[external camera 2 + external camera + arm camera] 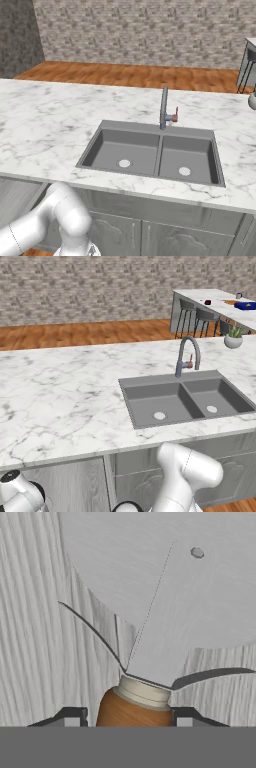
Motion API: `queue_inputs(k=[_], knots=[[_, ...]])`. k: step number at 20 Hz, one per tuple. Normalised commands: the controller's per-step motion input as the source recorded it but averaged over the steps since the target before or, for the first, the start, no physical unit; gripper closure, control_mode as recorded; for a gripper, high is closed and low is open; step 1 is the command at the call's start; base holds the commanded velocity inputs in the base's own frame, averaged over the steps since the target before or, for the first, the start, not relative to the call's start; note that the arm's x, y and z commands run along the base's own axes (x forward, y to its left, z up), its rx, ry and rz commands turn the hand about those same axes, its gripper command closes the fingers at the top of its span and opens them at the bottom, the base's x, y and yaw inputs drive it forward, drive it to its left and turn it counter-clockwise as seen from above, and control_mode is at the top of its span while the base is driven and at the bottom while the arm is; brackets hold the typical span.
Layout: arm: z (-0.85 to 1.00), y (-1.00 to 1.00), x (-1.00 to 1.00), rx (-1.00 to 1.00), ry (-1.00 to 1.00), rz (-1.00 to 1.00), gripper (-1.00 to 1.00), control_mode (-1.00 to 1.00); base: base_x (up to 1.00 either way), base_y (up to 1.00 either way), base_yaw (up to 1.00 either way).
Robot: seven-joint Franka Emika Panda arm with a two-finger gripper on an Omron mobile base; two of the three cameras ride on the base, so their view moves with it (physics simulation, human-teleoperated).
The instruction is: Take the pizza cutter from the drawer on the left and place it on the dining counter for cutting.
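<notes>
Two dark fingertips (72,717) flank the pizza cutter (150,662)'s rounded wooden handle, part-open; contact unclear

Faucet (187,357) stands at twelve o'clock of sink (150,406). Potted plant (233,337) sits at two o'clock. Marble counter (55,396) lies bare at nine o'clock.

Domestic kitchen: marble counter (60,391) with grey double sink (187,401) and faucet (187,356), grey cabinet doors (170,235) below, far-right dining counter (210,297) with stools (192,318).
</notes>
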Motion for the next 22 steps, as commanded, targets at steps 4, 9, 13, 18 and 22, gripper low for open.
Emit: queue_inputs(k=[4, 9, 13, 18, 22], knots=[[0.59, -0.23, -0.17, 0.00, -0.05, 0.00, 1.00, -1.00, 0.00, 0.00, 0.00], [0.68, -0.38, -0.31, 0.00, -0.07, 0.00, 1.00, -1.00, 0.00, 0.00, 0.00], [0.71, -0.43, -0.16, 0.00, -0.03, 0.01, 1.00, -1.00, 0.00, 0.00, 0.00], [0.72, -0.49, -0.22, 0.00, 0.00, 0.04, 1.00, -1.00, 0.00, 0.00, 0.00], [0.66, -0.33, -0.21, 0.00, 0.00, 0.05, 1.00, -1.00, 0.00, 0.00, 0.00]])
